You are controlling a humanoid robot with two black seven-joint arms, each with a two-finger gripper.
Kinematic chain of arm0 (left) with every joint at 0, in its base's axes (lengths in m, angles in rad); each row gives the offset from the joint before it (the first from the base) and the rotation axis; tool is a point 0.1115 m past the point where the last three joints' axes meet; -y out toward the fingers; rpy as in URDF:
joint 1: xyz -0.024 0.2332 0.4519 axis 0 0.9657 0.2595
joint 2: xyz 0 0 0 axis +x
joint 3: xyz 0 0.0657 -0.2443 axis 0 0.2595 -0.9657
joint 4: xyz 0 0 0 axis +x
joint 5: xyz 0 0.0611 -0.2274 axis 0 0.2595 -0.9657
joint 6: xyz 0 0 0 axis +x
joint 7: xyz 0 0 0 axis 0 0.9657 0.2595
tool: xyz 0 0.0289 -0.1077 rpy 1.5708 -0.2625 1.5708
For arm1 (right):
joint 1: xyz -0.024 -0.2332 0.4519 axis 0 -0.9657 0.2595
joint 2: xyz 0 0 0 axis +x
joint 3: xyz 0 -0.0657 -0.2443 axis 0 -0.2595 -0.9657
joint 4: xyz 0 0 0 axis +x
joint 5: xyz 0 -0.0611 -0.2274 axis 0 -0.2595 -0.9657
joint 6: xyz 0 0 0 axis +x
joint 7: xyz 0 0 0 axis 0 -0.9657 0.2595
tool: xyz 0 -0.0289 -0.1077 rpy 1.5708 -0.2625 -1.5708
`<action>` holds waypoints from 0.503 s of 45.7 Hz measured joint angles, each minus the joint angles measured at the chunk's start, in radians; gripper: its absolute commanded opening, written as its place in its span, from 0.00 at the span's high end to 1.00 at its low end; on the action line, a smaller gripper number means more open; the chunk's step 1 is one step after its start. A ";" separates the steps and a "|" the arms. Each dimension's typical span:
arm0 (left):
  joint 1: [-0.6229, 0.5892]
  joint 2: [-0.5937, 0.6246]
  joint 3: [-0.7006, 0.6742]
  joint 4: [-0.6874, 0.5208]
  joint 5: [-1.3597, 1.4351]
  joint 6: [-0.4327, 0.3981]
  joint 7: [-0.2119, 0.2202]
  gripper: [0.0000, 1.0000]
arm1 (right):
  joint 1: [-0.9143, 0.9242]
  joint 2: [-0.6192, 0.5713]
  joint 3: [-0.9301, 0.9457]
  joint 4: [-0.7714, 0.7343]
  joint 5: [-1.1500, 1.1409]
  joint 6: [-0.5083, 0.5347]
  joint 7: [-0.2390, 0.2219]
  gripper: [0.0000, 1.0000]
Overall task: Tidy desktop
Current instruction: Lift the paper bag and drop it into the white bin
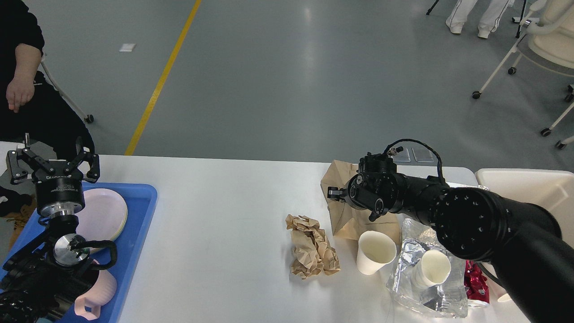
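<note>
The bench [224, 215] is a wide white matte top spanning our view from left to right. On its right half lie crumpled brown paper [311, 246], a flat brown bag [347, 220] and two white paper cups [376, 252]. Our left jaws [54, 162] stand spread wide and empty above the blue tray [141, 211]. Our right jaws [332, 193] reach over the bag; we cannot tell their opening.
</note>
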 measured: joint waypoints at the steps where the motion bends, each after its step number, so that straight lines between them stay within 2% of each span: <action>1: 0.000 0.000 0.000 0.000 0.000 0.000 0.000 0.04 | 0.001 0.001 0.009 0.000 0.000 -0.002 0.000 1.00; 15: 0.000 0.000 0.000 0.000 0.000 0.000 0.000 0.04 | 0.099 -0.016 0.219 0.024 0.000 -0.001 -0.003 1.00; 23: 0.000 0.000 0.000 0.000 0.000 0.000 0.000 0.04 | 0.233 -0.119 0.297 0.092 0.004 0.025 -0.004 1.00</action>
